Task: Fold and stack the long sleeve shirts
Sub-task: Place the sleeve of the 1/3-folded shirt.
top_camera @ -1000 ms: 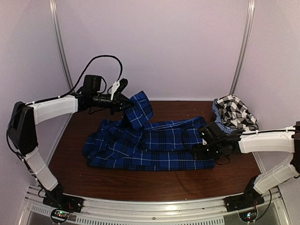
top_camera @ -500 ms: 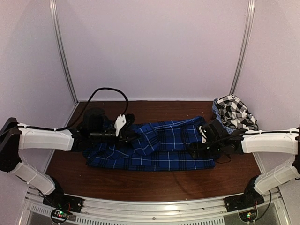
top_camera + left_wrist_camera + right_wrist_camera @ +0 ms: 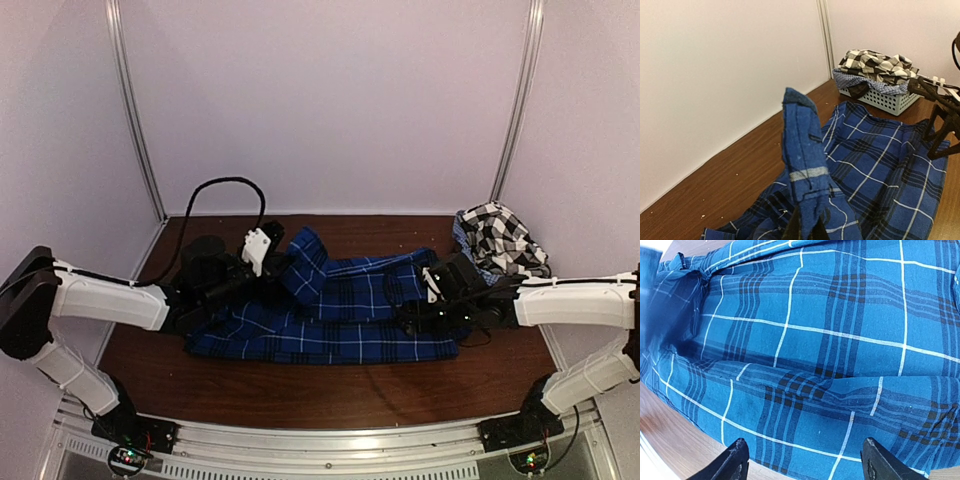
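Observation:
The royal-blue plaid long sleeve shirt (image 3: 345, 318) lies folded lengthwise across the middle of the table, also filling the right wrist view (image 3: 815, 340). My left gripper (image 3: 274, 268) is shut on its sleeve near the cuff (image 3: 801, 145), which stands up from the jaws over the shirt's left end. My right gripper (image 3: 805, 452) hangs open just above the shirt's right part, nothing between its fingers. The black-and-white checked shirt (image 3: 502, 238) sits bunched at the back right corner.
The checked shirt (image 3: 875, 61) rests on a small pale mesh basket (image 3: 886, 100) by the back wall. White walls close in on three sides. Bare brown tabletop (image 3: 330, 385) runs along the front of the blue shirt.
My left arm came down from high at the back left, carrying the sleeve onto the shirt, then rose slightly. The right gripper barely shifted and stayed open.

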